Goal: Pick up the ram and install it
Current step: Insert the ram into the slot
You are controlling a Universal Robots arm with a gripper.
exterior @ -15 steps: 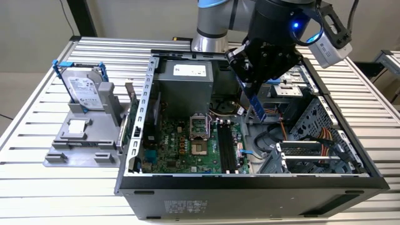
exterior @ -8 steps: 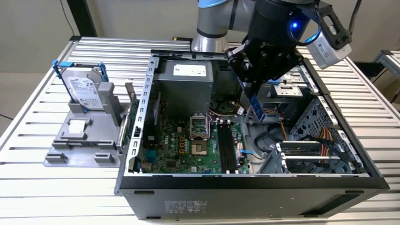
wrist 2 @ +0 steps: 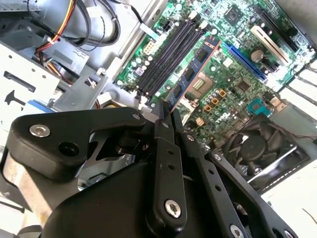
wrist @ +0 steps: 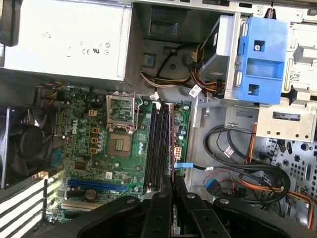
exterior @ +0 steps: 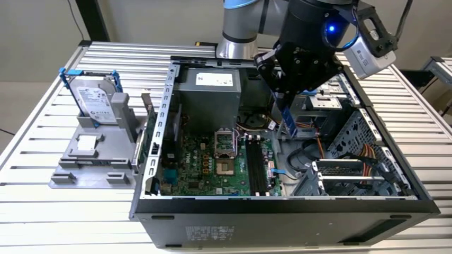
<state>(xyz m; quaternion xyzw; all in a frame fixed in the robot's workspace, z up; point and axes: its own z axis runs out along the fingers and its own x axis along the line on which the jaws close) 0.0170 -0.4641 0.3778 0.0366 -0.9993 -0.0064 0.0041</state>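
Observation:
My gripper hangs over the open computer case, shut on the ram. The ram is a thin blue-green stick that points down toward the green motherboard. In the second wrist view the ram reaches out from the fingertips over the board, beside the black memory slots. In the first wrist view the ram shows edge-on, just right of the long black slots, and still above them. In the exterior view the slots lie lower than the stick's end.
A silver hard drive with blue handles stands on a grey stand at the exterior view's left. Inside the case are the grey power supply, a blue drive caddy, loose cables and a black fan.

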